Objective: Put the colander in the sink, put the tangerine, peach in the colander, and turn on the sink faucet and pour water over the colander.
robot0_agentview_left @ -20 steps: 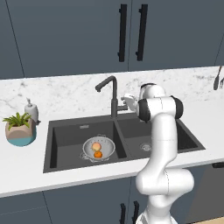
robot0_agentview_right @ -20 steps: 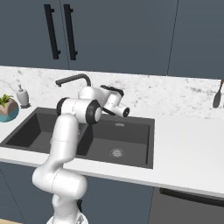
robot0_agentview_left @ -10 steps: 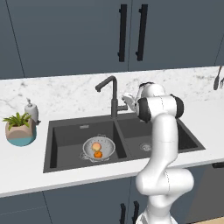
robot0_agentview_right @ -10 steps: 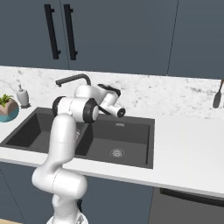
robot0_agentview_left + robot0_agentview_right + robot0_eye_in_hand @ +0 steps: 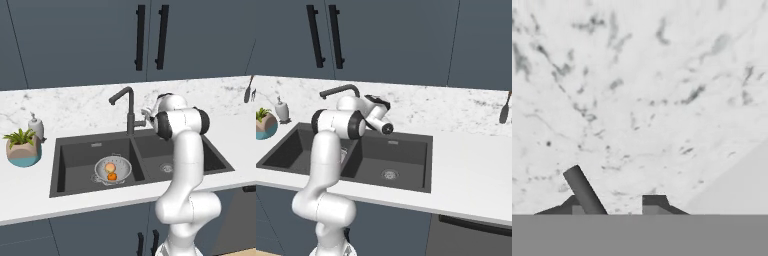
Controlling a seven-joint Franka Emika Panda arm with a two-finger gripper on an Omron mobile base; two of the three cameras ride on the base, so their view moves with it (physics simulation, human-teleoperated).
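Two small round fruits, the bright orange tangerine (image 5: pixel 112 176) and pale peach (image 5: pixel 110 168), are seen inside the perforated silvery metal colander (image 5: pixel 113 170) in the dark charcoal sink's (image 5: pixel 80 155) left basin. At the tall dark grey faucet's (image 5: pixel 128 107) three o'clock side, the pincer (image 5: pixel 146 113) is open beside the small side lever (image 5: pixel 584 191). That stiff, smooth lever is judged slippery and best held near its tip.

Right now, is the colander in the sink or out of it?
In: the colander sits in the sink's left basin, holding the tangerine and the peach.

Setting: rendered home kitchen | Evidence: white marble-look counter (image 5: pixel 75 107) with matching backsplash; dark double-basin sink (image 5: pixel 75 160) and faucet (image 5: pixel 127 107) | dark blue cabinets (image 5: pixel 75 40) with black bar handles above | soap dispenser (image 5: pixel 35 125), potted plant (image 5: pixel 21 147)
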